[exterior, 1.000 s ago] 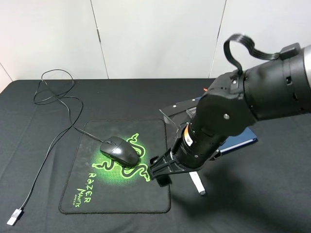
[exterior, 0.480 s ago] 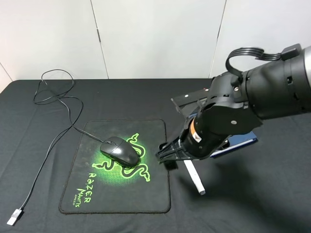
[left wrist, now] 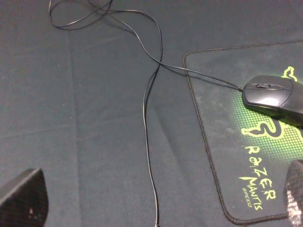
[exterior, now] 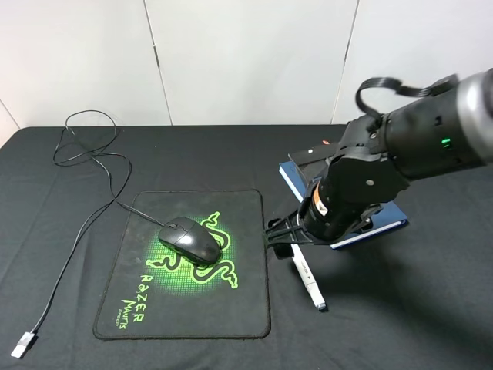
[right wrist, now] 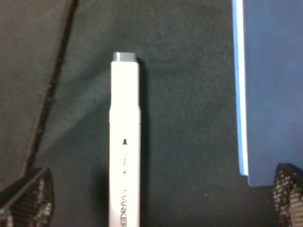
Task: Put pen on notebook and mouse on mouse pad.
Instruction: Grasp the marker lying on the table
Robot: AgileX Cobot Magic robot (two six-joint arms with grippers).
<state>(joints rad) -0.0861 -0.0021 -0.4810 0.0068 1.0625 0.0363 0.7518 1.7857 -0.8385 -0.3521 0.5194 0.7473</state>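
The black mouse (exterior: 191, 240) sits on the green-logo mouse pad (exterior: 185, 308), also seen in the left wrist view as mouse (left wrist: 274, 97) on pad (left wrist: 222, 156). The white pen (exterior: 306, 283) lies on the black cloth just right of the pad. Behind it, the blue notebook (exterior: 385, 218) is partly covered by my right arm. My right gripper (exterior: 281, 240) hovers open over the pen's upper end; in the right wrist view the pen (right wrist: 125, 142) lies between the spread fingertips, with the notebook (right wrist: 274, 85) beside it. My left gripper (left wrist: 158, 198) is open over bare cloth, holding nothing.
The mouse's thin cable (exterior: 85, 223) loops across the left of the table and ends in a silver USB plug (exterior: 23, 344) near the front edge. The cable (left wrist: 147, 118) runs under the left gripper. A white wall stands behind the table.
My right arm has swung right and back, from over the pad's right edge to above the pen's upper end. More of the pen now shows. Mouse and pad have not moved.
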